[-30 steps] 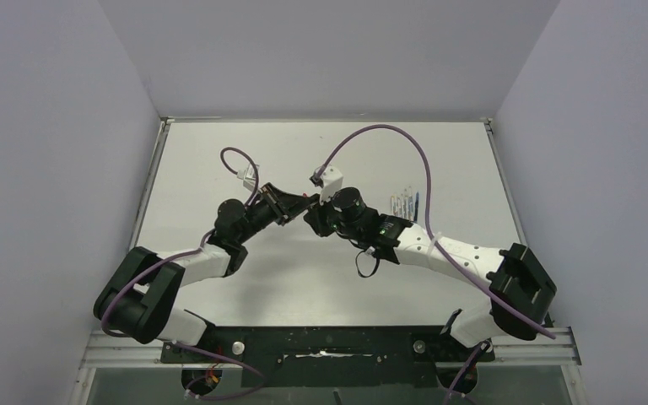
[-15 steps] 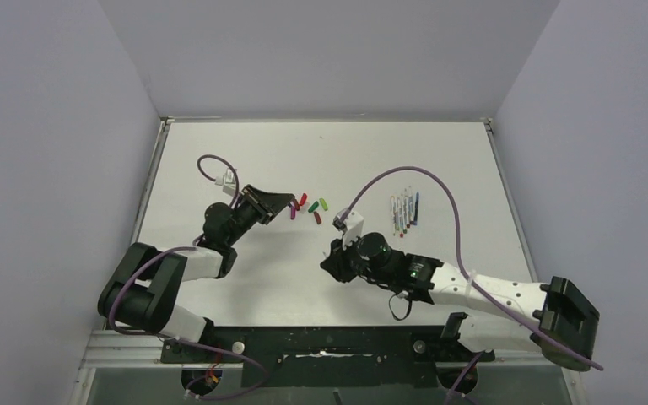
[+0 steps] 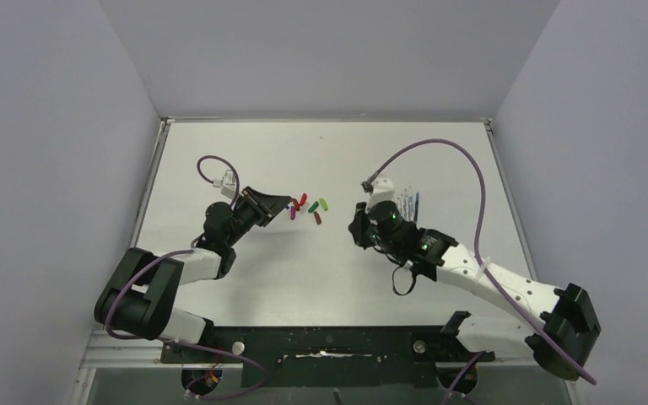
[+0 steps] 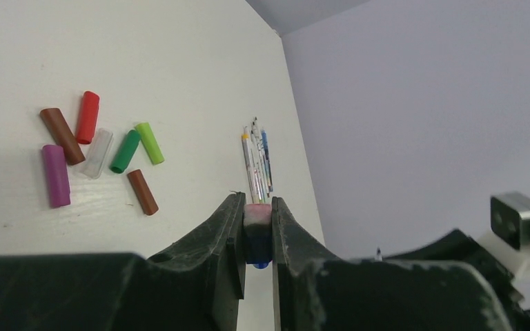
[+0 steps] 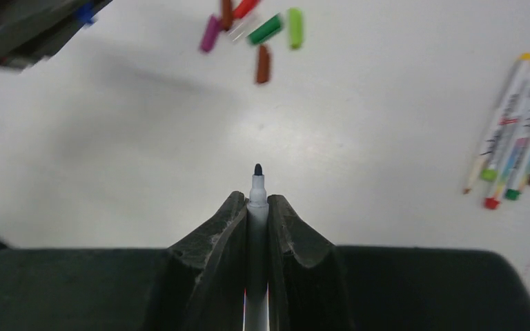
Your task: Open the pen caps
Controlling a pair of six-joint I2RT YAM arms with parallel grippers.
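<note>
"Left wrist view first: what is the left gripper (image 4: pixel 257 207) doing?"

"It is clamped on a blue cap (image 4: pixel 257 236). The short tube stands between the two fingers, its pale end poking out just past their tips."

"And the other arm?"

"In the right wrist view the right gripper (image 5: pixel 257 203) pinches a pen (image 5: pixel 257 185) by its whitish barrel. The dark tip is bare and sticks out beyond the fingers."

"Where are they over the table (image 3: pixel 304 278)?"

"From the top camera, the left gripper (image 3: pixel 283 202) hangs left of the table's middle. The right gripper (image 3: pixel 359 228) is right of the middle, and the two are well apart."

"What lies between them?"

"The loose caps (image 3: pixel 308 207), seven in the left wrist view: red, two brownish, purple, clear, green and lime. They are scattered close together, about midway between the left and right edges."

"And the other pens?"

"A row of pens (image 3: pixel 405 207) lies side by side nearer the right edge, just beyond the right gripper. Their coloured tips are uncovered and mostly point toward the far edge."
</note>
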